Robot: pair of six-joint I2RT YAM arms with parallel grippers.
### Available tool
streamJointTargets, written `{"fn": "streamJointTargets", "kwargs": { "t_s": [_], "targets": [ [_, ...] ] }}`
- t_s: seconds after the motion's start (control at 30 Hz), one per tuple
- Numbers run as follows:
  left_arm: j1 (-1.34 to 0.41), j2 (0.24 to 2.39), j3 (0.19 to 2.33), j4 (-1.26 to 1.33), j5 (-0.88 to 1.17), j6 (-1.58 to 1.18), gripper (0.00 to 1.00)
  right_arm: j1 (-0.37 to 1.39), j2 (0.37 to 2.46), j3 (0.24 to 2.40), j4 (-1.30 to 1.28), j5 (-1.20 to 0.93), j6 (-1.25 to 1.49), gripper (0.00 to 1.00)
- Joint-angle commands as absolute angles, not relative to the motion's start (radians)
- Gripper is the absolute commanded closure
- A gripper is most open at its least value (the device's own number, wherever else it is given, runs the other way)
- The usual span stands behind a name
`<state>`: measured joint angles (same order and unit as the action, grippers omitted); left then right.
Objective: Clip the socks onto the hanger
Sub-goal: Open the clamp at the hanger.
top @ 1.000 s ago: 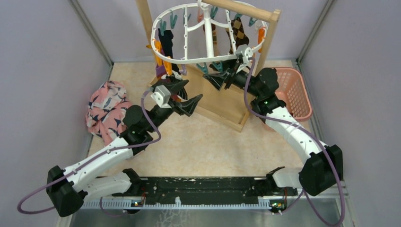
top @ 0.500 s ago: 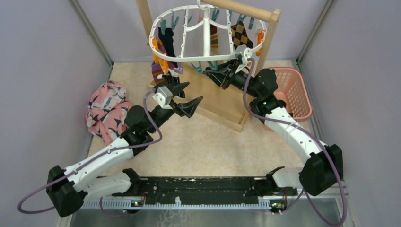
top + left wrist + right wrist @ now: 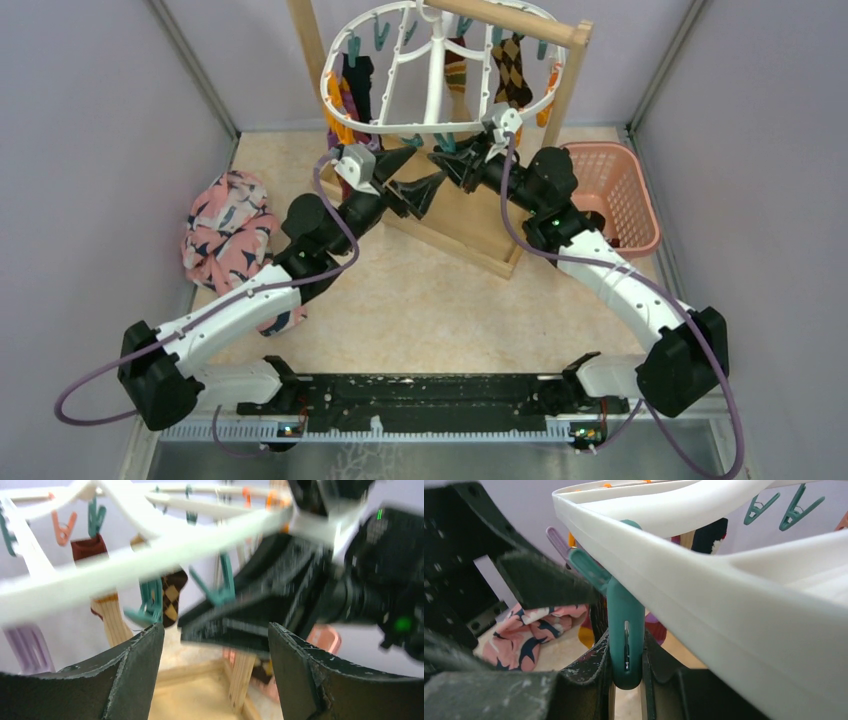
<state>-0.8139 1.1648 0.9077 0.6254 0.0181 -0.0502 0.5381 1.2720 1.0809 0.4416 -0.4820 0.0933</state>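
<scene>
The white hanger [image 3: 435,85] hangs from the wooden rack with several socks clipped on. Among them are an argyle sock [image 3: 512,75] at the back right and a black sock [image 3: 360,80] on the left. Under its front rim, my right gripper [image 3: 447,158] is shut on a hanging teal clip [image 3: 625,630], its jaws pinching the clip's lower end [image 3: 625,665]. Just left of it, my left gripper [image 3: 428,163] is open and holds nothing. In the left wrist view its gap [image 3: 215,650] faces the right gripper, the teal clip [image 3: 220,587] and the blurred rim [image 3: 100,575].
The wooden rack's base [image 3: 470,215] lies under both grippers. A pink lattice basket [image 3: 620,195] stands at the right, behind the right arm. A bunched pink bird-print cloth [image 3: 225,235] lies at the left by the wall.
The right gripper has shut on the teal clip. The left arm has moved up and right to the hanger's front rim. The hanger has swung and turned.
</scene>
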Motion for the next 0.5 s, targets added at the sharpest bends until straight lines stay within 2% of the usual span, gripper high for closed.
{"fn": "streamJointTargets", "kwargs": {
  "t_s": [0.0, 0.17, 0.47],
  "targets": [
    [-0.820, 1.208, 1.044, 0.658, -0.081, -0.169, 0.19, 0.558, 1.225, 1.119, 0.378, -0.465, 0.005, 1.00],
    [-0.819, 1.228, 1.083, 0.678, -0.226, -0.188, 0.14, 0.558, 1.222, 1.119, 0.365, -0.460, -0.028, 1.00],
    [-0.818, 1.291, 1.115, 0.689, -0.209, -0.260, 0.11, 0.558, 1.215, 1.135, 0.370, -0.483, -0.025, 1.00]
  ]
}}
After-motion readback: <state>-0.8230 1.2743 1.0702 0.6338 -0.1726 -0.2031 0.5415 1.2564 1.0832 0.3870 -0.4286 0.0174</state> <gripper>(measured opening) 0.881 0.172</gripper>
